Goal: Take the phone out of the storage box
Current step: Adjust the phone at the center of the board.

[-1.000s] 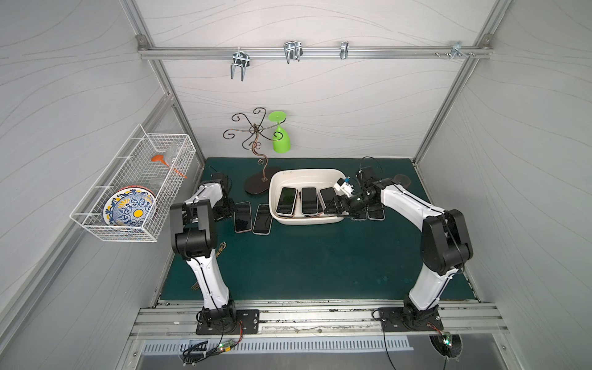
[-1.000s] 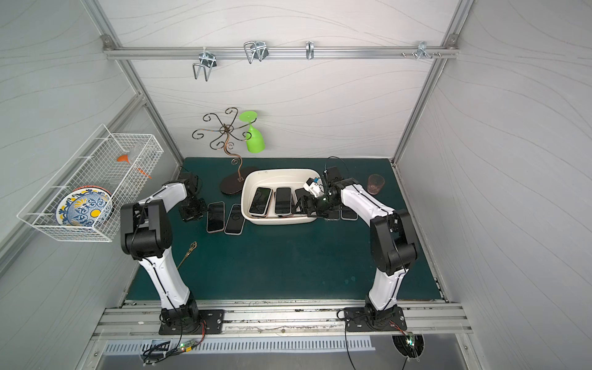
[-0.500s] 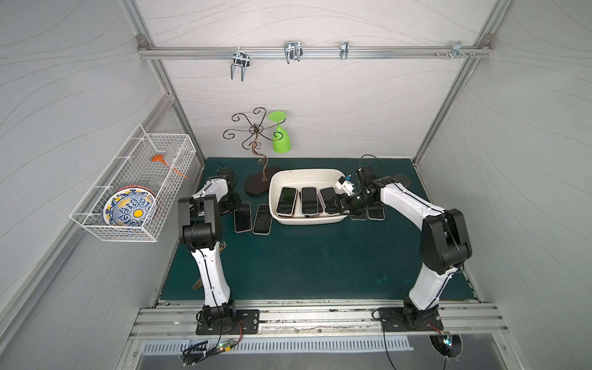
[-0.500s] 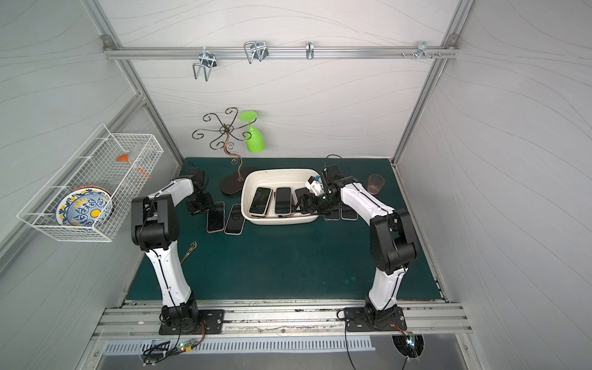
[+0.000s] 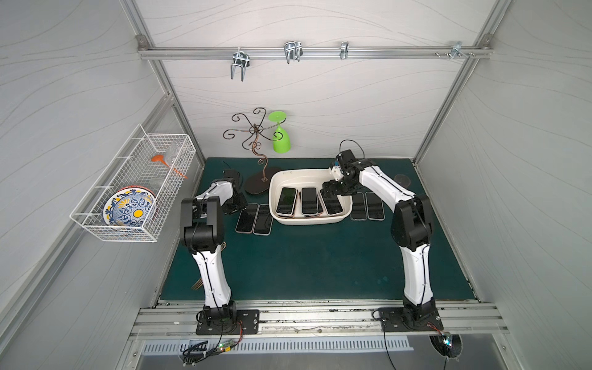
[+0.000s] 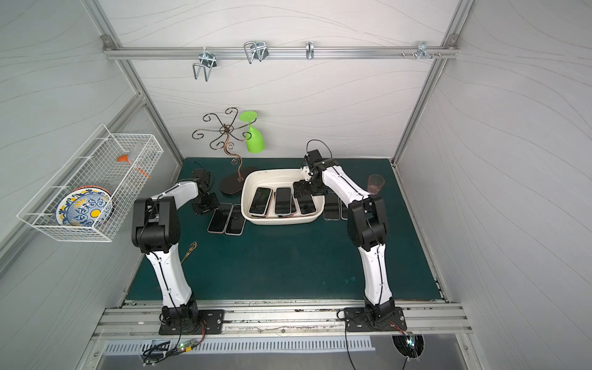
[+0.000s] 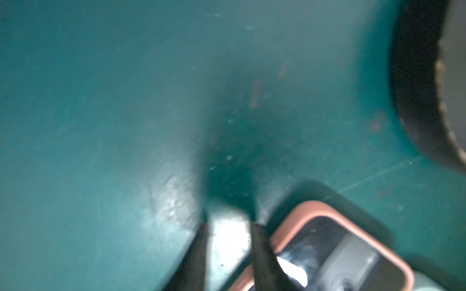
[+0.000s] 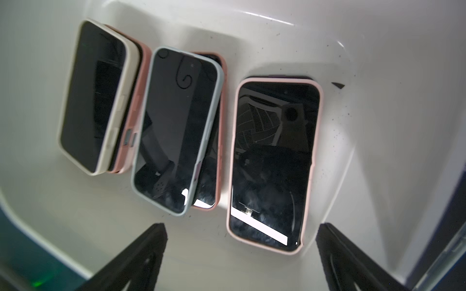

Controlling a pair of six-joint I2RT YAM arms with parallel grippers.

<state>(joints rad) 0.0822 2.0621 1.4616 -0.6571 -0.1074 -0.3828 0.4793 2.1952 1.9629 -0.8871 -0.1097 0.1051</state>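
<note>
- The green mat [image 5: 304, 262] covers the whole work floor in both top views.
- The white wire basket [image 5: 166, 179] hangs on the wall at 9 o'clock, with a blue and yellow plate [image 5: 129, 208] upright inside it.
- The storage box [image 5: 290, 174] sits on the mat towards 12 o'clock, between my two arms.
- Three phones lie screen-up side by side in the box. The cream-cased phone [image 8: 93, 100] is at its 9 o'clock side and the grey-blue-cased phone [image 8: 176, 131] is in the middle. Each rests on a pink-cased one beneath. The pink-cased phone [image 8: 272, 161] lies at the 3 o'clock side.
- A pair of phones [image 5: 246, 219] lies flat on the mat just beside the box at its 9 o'clock. Another pair [image 5: 358, 206] lies at its 3 o'clock.
- My right gripper [image 8: 243, 225] hangs over the box's 3 o'clock end, above the pink-cased phone. Its fingers are spread wide and grasp nothing.
- My left gripper [image 7: 229, 223] is low over the mat at 9 o'clock of the box. It is released, the fingers slightly parted with only mat between them. A phone in a salmon case [image 7: 327, 252] lies just beside one finger.
</note>
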